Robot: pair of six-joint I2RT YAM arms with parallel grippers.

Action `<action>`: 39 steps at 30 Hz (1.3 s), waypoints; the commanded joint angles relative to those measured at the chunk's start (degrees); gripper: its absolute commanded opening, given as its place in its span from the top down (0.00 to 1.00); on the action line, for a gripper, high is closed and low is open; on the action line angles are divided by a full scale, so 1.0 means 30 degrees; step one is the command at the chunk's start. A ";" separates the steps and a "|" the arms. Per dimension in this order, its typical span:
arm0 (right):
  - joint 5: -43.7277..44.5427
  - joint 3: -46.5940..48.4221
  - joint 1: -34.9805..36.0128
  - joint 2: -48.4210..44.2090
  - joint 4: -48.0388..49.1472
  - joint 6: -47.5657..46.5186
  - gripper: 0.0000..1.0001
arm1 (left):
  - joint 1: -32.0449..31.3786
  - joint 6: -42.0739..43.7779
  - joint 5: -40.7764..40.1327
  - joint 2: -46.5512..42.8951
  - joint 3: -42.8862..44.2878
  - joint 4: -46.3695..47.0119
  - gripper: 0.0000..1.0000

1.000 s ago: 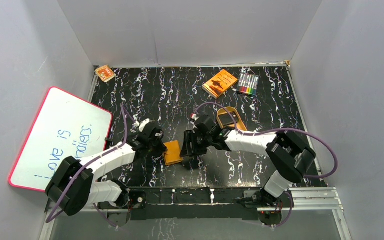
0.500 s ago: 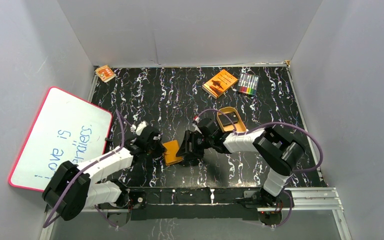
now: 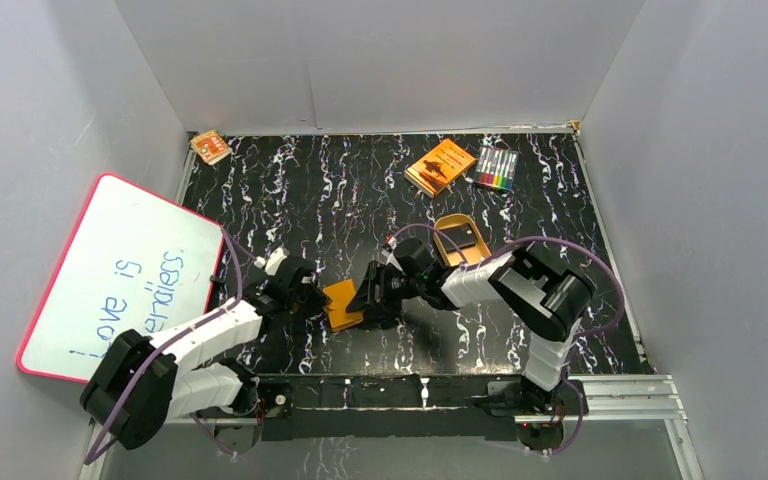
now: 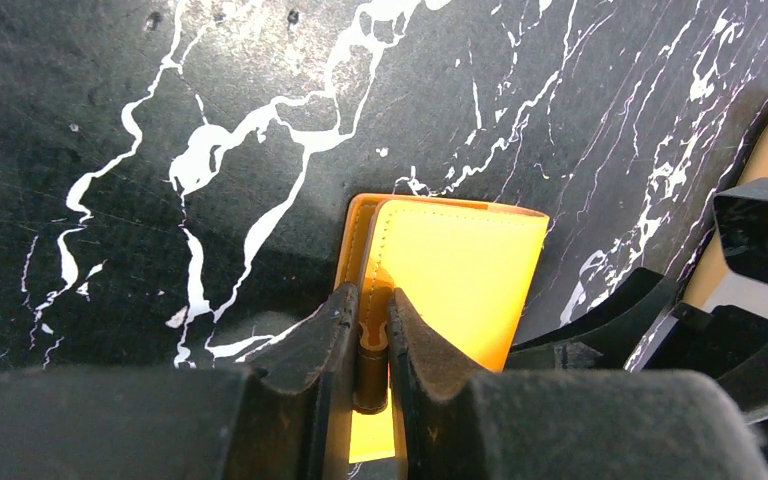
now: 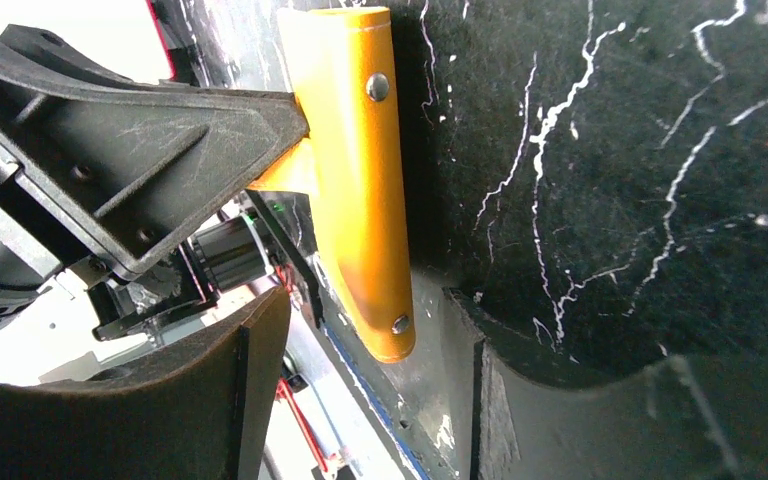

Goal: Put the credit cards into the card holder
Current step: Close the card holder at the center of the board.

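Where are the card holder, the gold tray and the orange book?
card holder (image 3: 343,305), top view, middle of its cover.
gold tray (image 3: 454,217), top view, far rim.
orange book (image 3: 440,166), top view, centre of cover.

The worktop is black with white marble-like veins. The card holder is orange-yellow with silver studs. The book is orange with black print, the tray gold, the whiteboard white, red-edged, with blue writing. The arms are white and black.
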 commanded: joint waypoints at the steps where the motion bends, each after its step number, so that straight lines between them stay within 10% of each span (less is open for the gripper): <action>1: -0.0210 -0.0379 0.0331 0.0796 0.1498 0.0729 0.37 | 0.0612 0.0361 -0.0966 0.0820 -0.1594 -0.4437 1.00; 17: -0.0538 0.0637 0.1068 0.2300 0.2854 0.1192 0.63 | 0.1593 0.0353 0.0121 0.0721 -0.2382 -0.4021 1.00; 25: 0.0097 0.1109 0.1187 0.1057 0.1204 -0.0698 1.00 | 0.1693 0.1007 0.0428 -0.0051 -0.1515 -0.4603 1.00; 33: 0.4595 0.3715 0.1195 -0.5119 -0.9705 -0.8383 1.00 | 0.1692 0.1636 -0.0037 -0.4925 0.5435 -1.0496 0.22; 39: 1.2868 0.8514 0.1465 -0.8118 -1.7460 -1.6141 1.00 | 0.1722 0.3086 -0.2927 -0.6524 1.1653 -1.1286 0.09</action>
